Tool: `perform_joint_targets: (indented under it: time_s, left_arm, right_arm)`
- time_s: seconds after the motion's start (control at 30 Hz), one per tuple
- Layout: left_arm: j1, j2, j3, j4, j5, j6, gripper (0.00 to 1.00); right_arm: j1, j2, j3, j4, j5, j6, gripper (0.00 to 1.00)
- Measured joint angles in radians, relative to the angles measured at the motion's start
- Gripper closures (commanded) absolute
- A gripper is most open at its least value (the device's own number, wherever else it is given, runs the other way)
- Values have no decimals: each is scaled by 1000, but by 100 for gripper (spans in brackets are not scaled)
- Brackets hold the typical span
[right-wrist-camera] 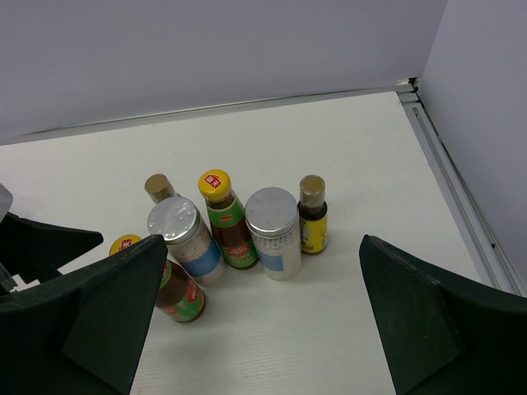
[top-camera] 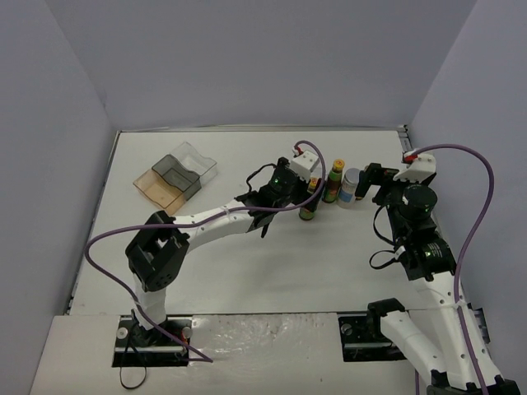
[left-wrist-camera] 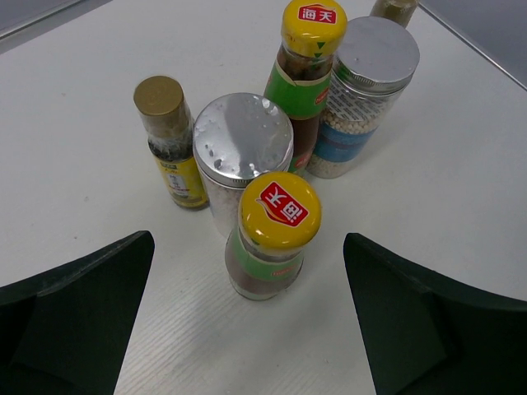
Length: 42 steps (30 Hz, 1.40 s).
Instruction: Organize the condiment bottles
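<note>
Six condiment bottles stand in a tight cluster at the right centre of the table [top-camera: 247, 271]. In the left wrist view, a yellow-capped sauce [left-wrist-camera: 278, 234] is nearest, between my open left fingers [left-wrist-camera: 82, 313] but untouched. Behind it stand a silver-lidded jar [left-wrist-camera: 243, 152], a brown-capped bottle [left-wrist-camera: 169, 144], the second sauce [left-wrist-camera: 307, 74], the second jar [left-wrist-camera: 362, 99] and another brown cap [left-wrist-camera: 395, 8]. My left gripper [top-camera: 300, 185] is at the cluster's left. My right gripper [top-camera: 372, 177] is at its right, open and empty. Its view shows the brown-capped bottle [right-wrist-camera: 312, 214], jar [right-wrist-camera: 272, 232] and sauce [right-wrist-camera: 224, 218].
A clear and orange tinted plastic tray [top-camera: 174, 175] lies at the back left of the table. Grey walls close in the back and both sides. A metal rail [right-wrist-camera: 449, 164] runs along the right table edge.
</note>
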Motion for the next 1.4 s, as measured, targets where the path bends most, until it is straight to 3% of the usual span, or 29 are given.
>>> perform_joint_targets:
  time_s: [0.37, 0.63, 0.8, 0.97, 1.1, 1.2, 1.4]
  left_arm:
    - [-13, 99, 51, 49, -31, -1, 5]
    - [-13, 153, 72, 51, -51, -7, 18]
    - [-13, 165, 81, 58, -57, -13, 43]
    - [-15, 165, 80, 67, -64, -19, 75]
    - [-19, 142, 43, 85, -76, -22, 92]
    - [-21, 74, -38, 87, -80, -28, 100]
    - [-18, -67, -174, 10, -106, -19, 100]
  right_arm:
    - [0, 0, 0, 0, -6, -8, 0]
    - [0, -1, 0, 0, -23, -10, 0]
    - [0, -9, -3, 0, -26, -10, 0]
    - [0, -17, -7, 0, -26, -12, 0]
    - [0, -19, -8, 0, -26, -13, 0]
    - [0, -20, -8, 0, -27, -13, 0]
    - [0, -20, -8, 0, -34, -13, 0]
